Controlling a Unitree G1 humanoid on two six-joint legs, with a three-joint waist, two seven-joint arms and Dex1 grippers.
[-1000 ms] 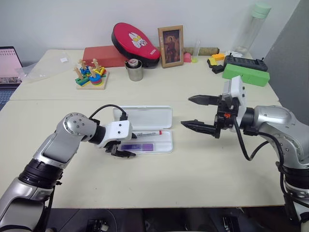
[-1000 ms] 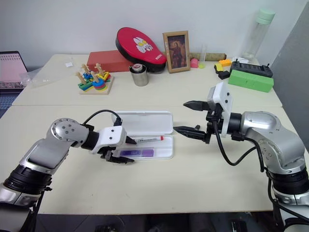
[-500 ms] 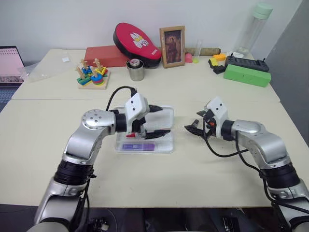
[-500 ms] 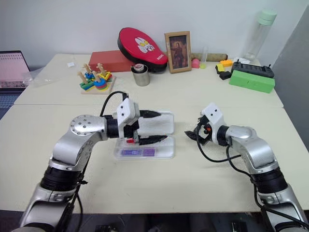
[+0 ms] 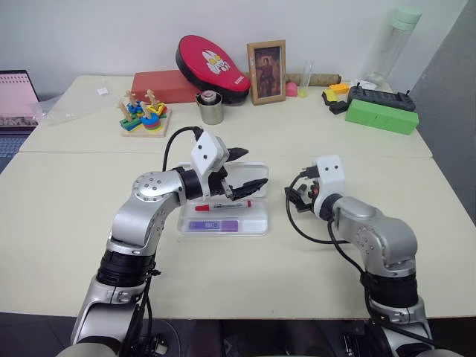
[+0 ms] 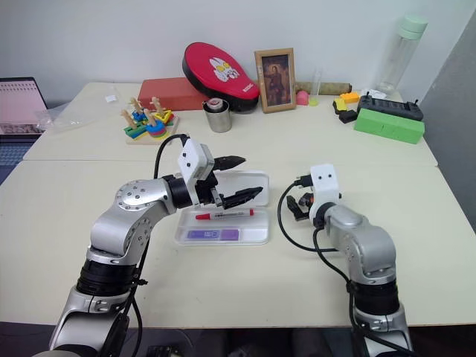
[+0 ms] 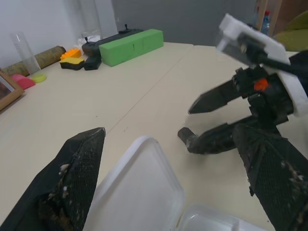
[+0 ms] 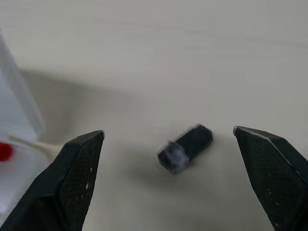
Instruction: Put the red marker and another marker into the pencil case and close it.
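My left tool [image 5: 245, 169] hangs spread wide and empty above the lid of the pencil case [image 5: 223, 222]. My right tool [image 5: 296, 199] is spread wide too, empty, low over the counter [image 5: 67, 223] just beside the case's right end. One red marker [image 5: 222, 206] and one purple marker [image 5: 212, 224] lie in the open tray. My right wrist view adds a small dark cylinder [image 8: 185, 147] on the counter between my fingers.

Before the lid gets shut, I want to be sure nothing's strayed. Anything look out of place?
A small black stubby piece lies loose on the table just beside the open pencil case; I cannot tell what it is. The red marker and purple marker lie neatly inside.
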